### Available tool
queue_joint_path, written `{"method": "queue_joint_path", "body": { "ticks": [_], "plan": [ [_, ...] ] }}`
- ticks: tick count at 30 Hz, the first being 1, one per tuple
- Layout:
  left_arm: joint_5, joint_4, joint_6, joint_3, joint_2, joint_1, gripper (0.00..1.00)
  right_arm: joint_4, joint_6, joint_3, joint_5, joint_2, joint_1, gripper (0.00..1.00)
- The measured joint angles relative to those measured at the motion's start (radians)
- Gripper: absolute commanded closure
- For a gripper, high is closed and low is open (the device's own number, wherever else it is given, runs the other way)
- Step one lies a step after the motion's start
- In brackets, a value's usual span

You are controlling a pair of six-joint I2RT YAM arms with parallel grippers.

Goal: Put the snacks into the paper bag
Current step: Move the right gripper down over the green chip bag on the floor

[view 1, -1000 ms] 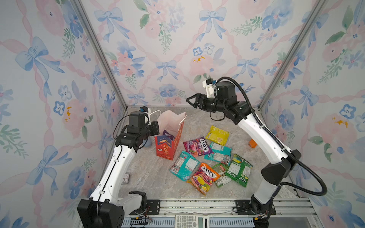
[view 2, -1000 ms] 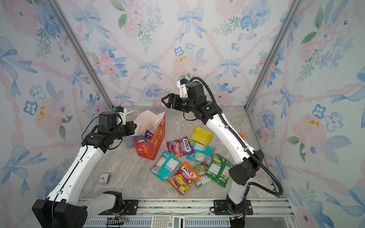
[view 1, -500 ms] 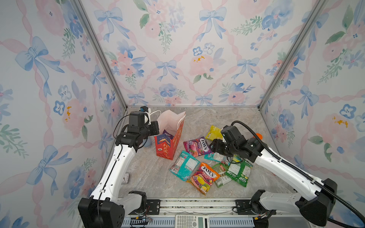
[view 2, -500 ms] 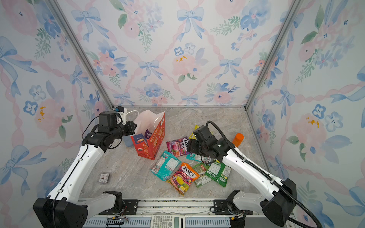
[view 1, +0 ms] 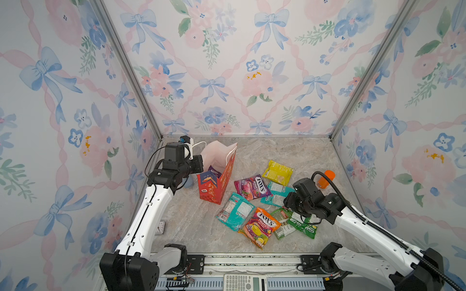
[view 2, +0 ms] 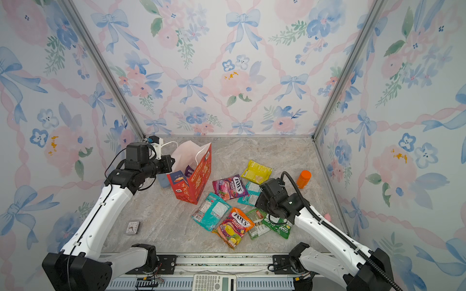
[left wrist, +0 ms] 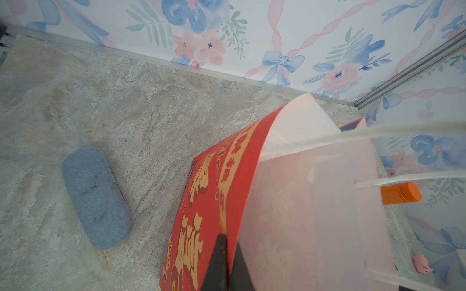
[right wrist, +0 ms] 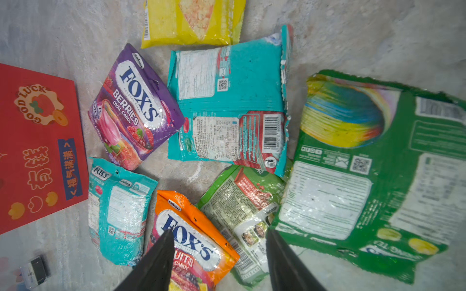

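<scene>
**Item:** snacks. Seven loose packets lie flat on the marble tabletop, lower centre-right in both top views, just right of the paper bag. An eighth, purple packet stands inside the bag with its top showing.

**Position relative to right gripper:** the gripper is poised over the near edge of the cluster.
- The orange FOX'S Fruits packet lies under one of the fingers.
- The small green packet shows between the two fingers.
- The large green packet lies beside the other finger.
- The gripper does not touch any packet.

**Right gripper, state:** jaws moderately apart, nothing held.

**Left gripper, state:** it sits left of centre in the top views. It is pinched closed on the bag's wall near the rim, with the red outside on one side and the white inside on the other.

**Condition, packets:** glossy and crinkled.
- Purple FOX'S Berries packet: face up.
- Yellow packet: farthest back.
- Teal packet: back side up, barcode visible.
- Teal FOX'S packet: just beside the bag.
- The orange, small green and large green packets touch one another.

**Condition, bag:** upright with the mouth open. It is red with gold characters and "GOOD LUCK", and has white rope handles.

**Also present:**
- Orange-capped bottle, right of the cluster.
- Blue-grey case, left of the bag.
- Pink pig toy, at the right wall.
</scene>
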Motion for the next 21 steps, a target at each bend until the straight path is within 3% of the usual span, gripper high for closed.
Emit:
{"method": "queue_joint_path", "body": {
  "ticks": [6, 13, 21],
  "plan": [
    [0.0, 0.003, 0.0, -0.008, 0.0, 0.006, 1.0, 0.018, -0.054, -0.041, -0.019, -0.002, -0.117, 0.44],
    [0.0, 0.003, 0.0, -0.009, 0.0, 0.006, 1.0, -0.021, -0.128, -0.044, -0.025, -0.018, -0.251, 0.4],
    [0.001, 0.003, 0.0, -0.009, 0.0, 0.006, 1.0, -0.121, -0.146, -0.152, -0.013, -0.142, -0.41, 0.12]
  ]
}}
